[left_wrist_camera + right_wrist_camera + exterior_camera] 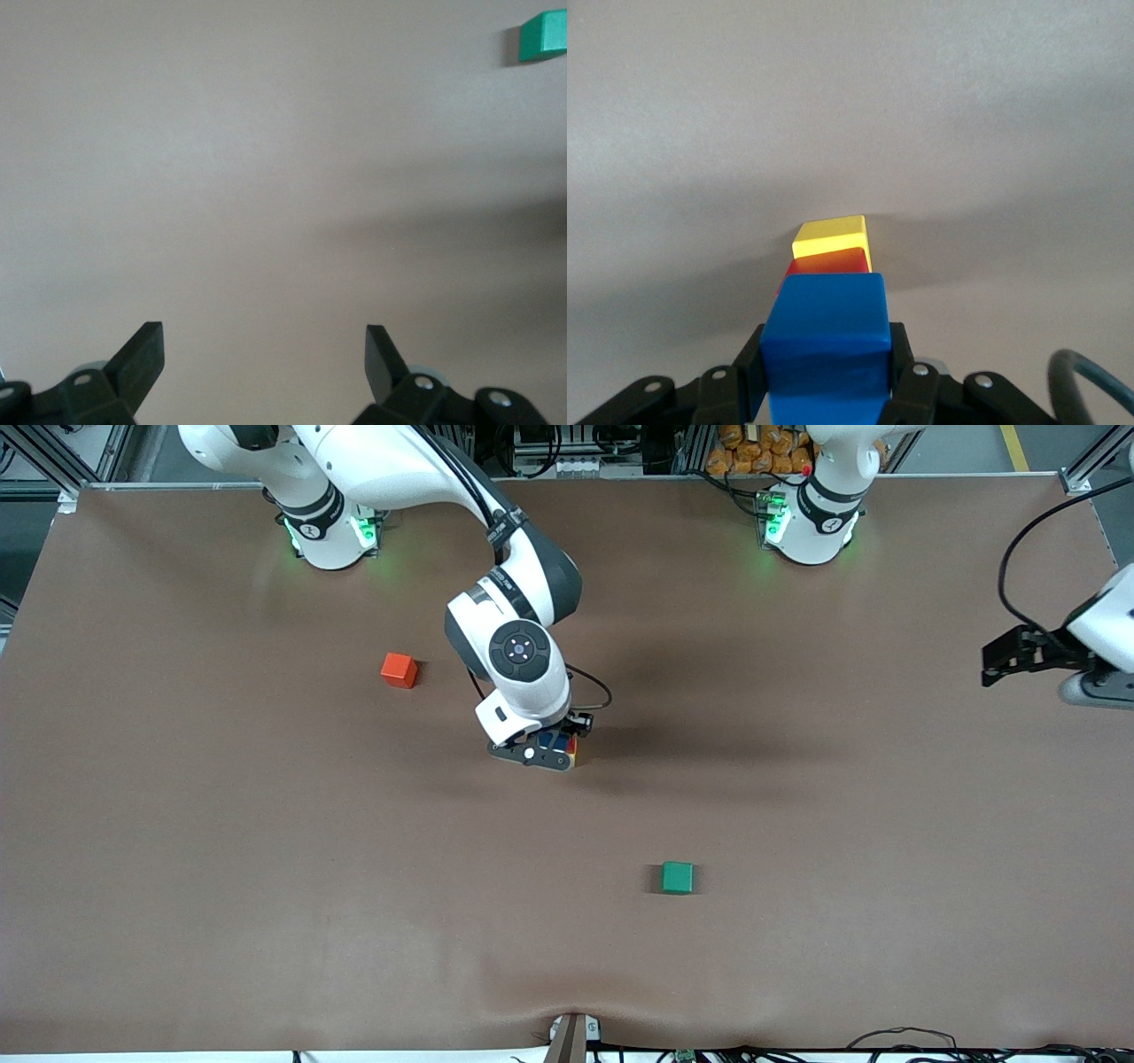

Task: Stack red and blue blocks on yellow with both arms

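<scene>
The right gripper (551, 749) hangs over the middle of the worktop (266, 868) with its fingers (902, 367) clamped on the blue block (826, 341). That block sits directly above the red block (828, 262), which rests on the yellow block (831, 234); whether blue already touches red cannot be told. The left gripper (264, 363) waits in the air at the left arm's end of the worktop, its fingers spread wide and holding nothing. An orange-red cube (399, 670) lies toward the right arm's end, farther from the front camera than the stack. A green cube (678, 877) lies nearer the front camera than the stack
</scene>
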Tool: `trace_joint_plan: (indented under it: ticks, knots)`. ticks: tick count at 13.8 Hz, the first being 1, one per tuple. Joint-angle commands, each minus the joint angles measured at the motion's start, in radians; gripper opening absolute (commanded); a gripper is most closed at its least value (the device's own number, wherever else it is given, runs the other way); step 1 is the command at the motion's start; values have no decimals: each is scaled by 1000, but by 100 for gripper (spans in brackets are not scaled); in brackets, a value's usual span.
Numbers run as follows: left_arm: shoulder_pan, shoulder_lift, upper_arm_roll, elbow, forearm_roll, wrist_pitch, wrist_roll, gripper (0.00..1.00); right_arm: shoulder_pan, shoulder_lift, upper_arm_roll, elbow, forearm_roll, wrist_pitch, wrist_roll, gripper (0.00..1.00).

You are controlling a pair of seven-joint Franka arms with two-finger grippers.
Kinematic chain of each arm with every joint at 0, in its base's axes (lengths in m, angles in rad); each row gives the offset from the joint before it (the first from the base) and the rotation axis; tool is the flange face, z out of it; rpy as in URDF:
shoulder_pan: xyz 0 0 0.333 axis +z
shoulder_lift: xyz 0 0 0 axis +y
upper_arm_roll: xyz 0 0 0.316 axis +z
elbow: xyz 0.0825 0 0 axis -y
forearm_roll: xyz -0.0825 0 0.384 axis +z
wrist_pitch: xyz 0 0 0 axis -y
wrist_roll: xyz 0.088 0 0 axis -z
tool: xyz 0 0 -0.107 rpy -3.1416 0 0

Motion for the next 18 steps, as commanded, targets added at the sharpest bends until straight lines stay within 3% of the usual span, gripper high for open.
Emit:
trace_joint_plan:
  ticks: [1,3,4,5,6,11,15,18]
  knots:
    - [-1,14,-6,34,-9,-22,5,100,8,26,-5,34,18,-7,19,0]
    - [-1,8,-8,43,-23,-36,2,100,16,40,-6,37,15,0,19,0]
    - [-1,9,-8,59,-37,-53,-18,100,14,47,-6,54,15,-2,19,7]
    - [-2,8,-9,63,-54,-74,-92,100,14,52,-6,57,15,-3,19,42]
    - [-2,2,-15,62,-57,-87,-174,100,16,52,-6,57,12,-5,19,99]
    - [-5,-27,-26,65,-60,-159,-221,100,5,43,-6,63,15,-25,19,100]
    - [-2,-36,-55,62,-75,-164,-237,100,-74,32,-3,219,19,-274,15,100]
    - [-4,-38,-57,54,-103,-164,-236,100,-139,-37,-2,224,21,-310,12,100]
